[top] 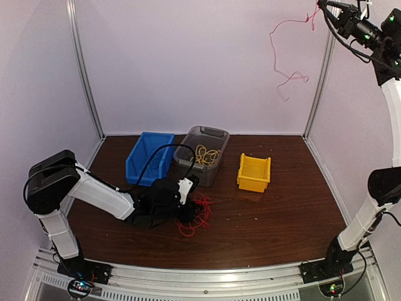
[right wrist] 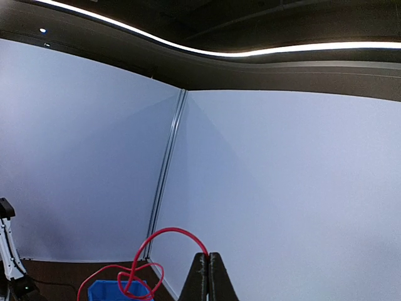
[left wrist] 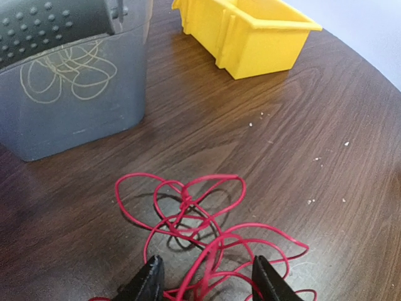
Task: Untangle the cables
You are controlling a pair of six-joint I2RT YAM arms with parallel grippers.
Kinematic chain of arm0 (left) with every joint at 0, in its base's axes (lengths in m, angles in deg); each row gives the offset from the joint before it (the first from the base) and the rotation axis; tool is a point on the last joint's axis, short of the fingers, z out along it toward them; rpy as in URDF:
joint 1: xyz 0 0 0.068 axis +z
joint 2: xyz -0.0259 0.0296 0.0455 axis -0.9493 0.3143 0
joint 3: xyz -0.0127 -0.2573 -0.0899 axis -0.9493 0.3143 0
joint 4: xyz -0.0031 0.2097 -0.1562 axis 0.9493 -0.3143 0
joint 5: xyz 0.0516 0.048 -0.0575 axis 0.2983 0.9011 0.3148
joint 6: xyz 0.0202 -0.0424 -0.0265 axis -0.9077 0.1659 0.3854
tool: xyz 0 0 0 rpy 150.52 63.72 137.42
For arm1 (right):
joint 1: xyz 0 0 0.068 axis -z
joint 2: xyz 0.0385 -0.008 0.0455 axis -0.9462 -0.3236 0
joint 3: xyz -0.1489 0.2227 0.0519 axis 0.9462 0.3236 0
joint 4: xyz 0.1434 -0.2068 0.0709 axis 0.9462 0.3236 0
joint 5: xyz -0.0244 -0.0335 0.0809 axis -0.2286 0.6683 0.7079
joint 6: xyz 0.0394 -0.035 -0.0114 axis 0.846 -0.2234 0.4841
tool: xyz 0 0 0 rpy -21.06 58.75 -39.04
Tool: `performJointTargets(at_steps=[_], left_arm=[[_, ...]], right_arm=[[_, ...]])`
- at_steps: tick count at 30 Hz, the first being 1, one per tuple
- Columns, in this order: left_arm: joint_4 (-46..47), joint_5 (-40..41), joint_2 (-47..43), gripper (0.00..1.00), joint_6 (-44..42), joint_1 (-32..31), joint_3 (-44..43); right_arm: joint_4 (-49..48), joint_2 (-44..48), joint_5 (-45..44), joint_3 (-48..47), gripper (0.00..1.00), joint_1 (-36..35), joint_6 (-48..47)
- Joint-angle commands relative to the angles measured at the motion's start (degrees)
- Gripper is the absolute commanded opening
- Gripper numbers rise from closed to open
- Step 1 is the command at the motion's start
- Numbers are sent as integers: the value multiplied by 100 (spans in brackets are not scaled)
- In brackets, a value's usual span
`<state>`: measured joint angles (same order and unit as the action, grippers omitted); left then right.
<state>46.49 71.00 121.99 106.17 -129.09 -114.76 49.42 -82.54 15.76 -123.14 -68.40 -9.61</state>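
A tangle of red cable (top: 198, 217) lies on the brown table in front of the grey bin; it also shows in the left wrist view (left wrist: 188, 210). My left gripper (top: 188, 211) is low over it, open, its fingers (left wrist: 149, 279) on either side of the near loops without closing on them. My right gripper (top: 323, 5) is raised high at the top right, shut on one red cable (top: 287, 49) that hangs free in the air. In the right wrist view that cable (right wrist: 168, 233) arcs out from the shut fingertips (right wrist: 208, 258). Yellow-orange cables (top: 207, 155) lie in the grey bin. Blue cable lies in the blue bin.
A blue bin (top: 149, 158), a grey bin (top: 216, 135) and a yellow bin (top: 254, 173) stand in a row at the back of the table. In the left wrist view the grey bin (left wrist: 69, 119) is close at the far left and the yellow bin (left wrist: 250, 34) beyond.
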Motion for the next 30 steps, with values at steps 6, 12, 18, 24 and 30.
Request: performJointTargets(at_steps=[6,12,18,24,30], left_arm=[[-101,-150,-211,50,-11,81,-108],[-296,-216,-1213,60,-372,-36,-355],[-722,-89,-1986,61,-800,-139,-941],[-362,-432,-2396,53,-944,-160,-1338],[-94,-994,-2116,53,-562,-222,-1836]], right_arm=[[-1613,172,715,696,0,493,1175],[267,947,715,2755,0,317,-1258],[2699,1650,89,3757,0,-531,-3878],[3442,1984,-352,4500,0,-1612,-4452],[3235,2051,-515,5259,0,-2337,-4242]])
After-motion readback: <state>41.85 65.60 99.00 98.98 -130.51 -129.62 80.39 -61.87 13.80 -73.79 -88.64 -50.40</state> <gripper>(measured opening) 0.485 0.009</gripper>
